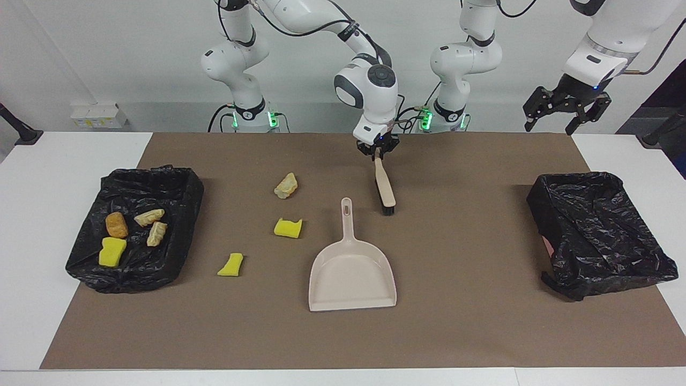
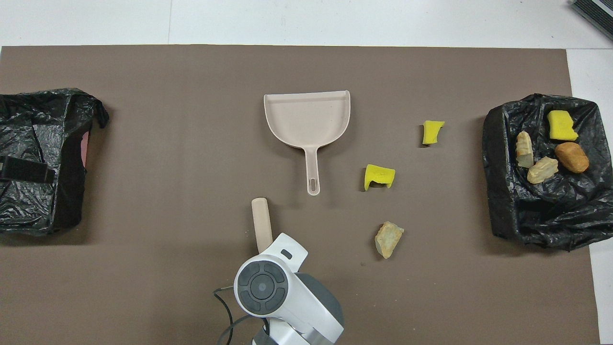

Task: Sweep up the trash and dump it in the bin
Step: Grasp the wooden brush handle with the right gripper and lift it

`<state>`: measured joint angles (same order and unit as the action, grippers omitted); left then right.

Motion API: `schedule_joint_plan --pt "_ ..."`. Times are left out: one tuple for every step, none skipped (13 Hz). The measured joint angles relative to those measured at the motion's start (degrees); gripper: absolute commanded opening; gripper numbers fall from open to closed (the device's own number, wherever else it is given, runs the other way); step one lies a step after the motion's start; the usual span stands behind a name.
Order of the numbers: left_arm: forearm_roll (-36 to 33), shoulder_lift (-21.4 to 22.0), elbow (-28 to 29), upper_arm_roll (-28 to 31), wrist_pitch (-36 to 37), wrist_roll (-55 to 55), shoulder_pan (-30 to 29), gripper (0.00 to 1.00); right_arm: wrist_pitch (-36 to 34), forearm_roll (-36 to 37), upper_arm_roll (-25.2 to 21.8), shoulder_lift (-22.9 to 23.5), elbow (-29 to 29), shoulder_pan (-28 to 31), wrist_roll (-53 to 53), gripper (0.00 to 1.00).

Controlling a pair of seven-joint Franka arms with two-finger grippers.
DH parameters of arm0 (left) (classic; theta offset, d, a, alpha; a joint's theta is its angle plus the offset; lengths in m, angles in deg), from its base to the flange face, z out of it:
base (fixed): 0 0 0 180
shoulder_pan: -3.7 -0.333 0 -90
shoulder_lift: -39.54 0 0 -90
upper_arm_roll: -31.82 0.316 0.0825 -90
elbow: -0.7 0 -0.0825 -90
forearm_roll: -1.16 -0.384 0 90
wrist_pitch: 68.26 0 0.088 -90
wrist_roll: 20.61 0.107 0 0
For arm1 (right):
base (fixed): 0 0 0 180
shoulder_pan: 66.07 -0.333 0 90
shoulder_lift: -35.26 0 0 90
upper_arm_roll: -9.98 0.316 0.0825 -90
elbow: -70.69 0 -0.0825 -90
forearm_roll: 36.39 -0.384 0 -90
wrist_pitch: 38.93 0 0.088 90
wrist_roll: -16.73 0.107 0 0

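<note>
While its wrist hides it from above, the right tool (image 1: 378,151) clamps the brush (image 1: 384,187) handle; left tool (image 1: 565,107) waits open

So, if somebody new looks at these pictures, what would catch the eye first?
Probably the right gripper, shut on the beige brush near the dustpan's handle. Next, three trash bits lie loose on the brown mat, four more in the black-lined bin at the right arm's end.
</note>
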<state>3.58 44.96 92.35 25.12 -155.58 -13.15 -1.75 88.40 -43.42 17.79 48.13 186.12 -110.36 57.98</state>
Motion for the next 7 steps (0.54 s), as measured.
schedule_joint_plan --pt "0.00 0.00 0.00 0.00 0.00 0.00 0.00 1.00 0.00 -0.03 -0.09 0.00 0.00 0.02 0.00 0.00" --pt "0.00 0.00 0.00 0.00 0.00 0.00 0.00 1.00 -0.01 -0.05 -0.14 0.00 0.00 0.08 0.00 0.00" --pt "0.00 0.00 0.00 0.00 0.00 0.00 0.00 1.00 -0.42 -0.08 -0.17 -0.07 -0.08 0.20 0.00 0.00" --pt "0.00 0.00 0.00 0.00 0.00 -0.01 0.00 1.00 -1.82 -0.15 -0.26 -0.43 -0.41 0.35 0.04 0.00" --pt "0.00 0.00 0.00 0.00 0.02 -0.01 0.00 1.00 -3.85 -0.28 -0.44 -1.34 -0.94 0.65 0.17 0.00" --pt "0.00 0.00 0.00 -0.03 0.04 0.00 0.03 1.00 -6.72 -0.40 -0.54 -3.06 -1.48 1.28 0.28 0.00" --pt "0.03 0.00 0.00 -0.23 0.01 0.03 0.19 1.00 -10.29 -0.46 -0.63 -5.73 -1.83 2.09 0.28 0.00"
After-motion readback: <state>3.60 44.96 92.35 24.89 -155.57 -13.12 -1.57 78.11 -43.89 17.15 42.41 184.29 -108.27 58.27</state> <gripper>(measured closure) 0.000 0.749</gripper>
